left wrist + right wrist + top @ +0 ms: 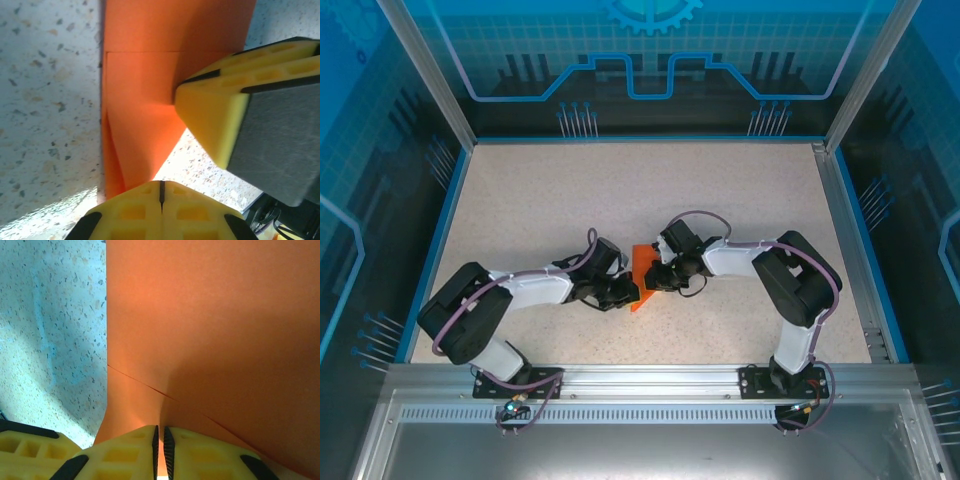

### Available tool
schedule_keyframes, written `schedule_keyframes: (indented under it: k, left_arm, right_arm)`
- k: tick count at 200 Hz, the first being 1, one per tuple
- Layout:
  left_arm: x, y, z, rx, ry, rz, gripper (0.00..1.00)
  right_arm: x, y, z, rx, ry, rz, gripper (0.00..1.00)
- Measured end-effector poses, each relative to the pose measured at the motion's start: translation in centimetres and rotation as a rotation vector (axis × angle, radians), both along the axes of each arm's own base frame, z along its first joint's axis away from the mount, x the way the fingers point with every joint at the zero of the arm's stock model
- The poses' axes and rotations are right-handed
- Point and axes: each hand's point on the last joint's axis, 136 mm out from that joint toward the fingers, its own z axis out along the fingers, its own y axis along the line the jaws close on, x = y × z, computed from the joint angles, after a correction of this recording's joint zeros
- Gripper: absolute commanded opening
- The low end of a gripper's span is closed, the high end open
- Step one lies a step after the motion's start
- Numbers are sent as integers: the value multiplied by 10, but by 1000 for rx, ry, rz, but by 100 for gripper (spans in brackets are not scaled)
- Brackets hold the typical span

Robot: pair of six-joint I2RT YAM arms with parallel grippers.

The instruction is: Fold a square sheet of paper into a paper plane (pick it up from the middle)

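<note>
Orange paper (642, 268), partly folded, lies mid-way along the desk (620, 190), toward its near edge. The right fingers (125, 455) are nearly closed, pressing down on the paper. The left fingers (130, 215) are closed tight at its corner. A crease seems underway; next the flap needs laying over and pressing flat.

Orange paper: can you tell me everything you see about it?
The orange paper is thin, bright and plain, already folded into layers with sharp creases. It rests on the speckled table, with one part lifted. The right gripper presses the paper down, and the shut left gripper sits at its pointed end.
</note>
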Motion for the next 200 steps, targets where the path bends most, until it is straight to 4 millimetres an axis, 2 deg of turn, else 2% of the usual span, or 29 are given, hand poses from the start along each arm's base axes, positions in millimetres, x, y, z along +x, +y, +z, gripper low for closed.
schedule_keyframes:
  k: [33,79,124,161,200]
  left_arm:
    - [-8,9,-17,39,25,6,0]
    - [-7,9,-18,27,8,1,0]
    - [-6,8,-18,24,6,0,0]
    - [-6,8,-18,24,5,0,0]
    - [-6,8,-18,24,5,0,0]
  right_arm:
    - [1,1,2,2,-4,0,19]
    - [5,-2,12,-7,-43,-13,19]
    - [-5,14,29,35,-85,28,14]
    - [-21,25,23,39,-70,56,13]
    - [-25,24,6,21,-38,44,12]
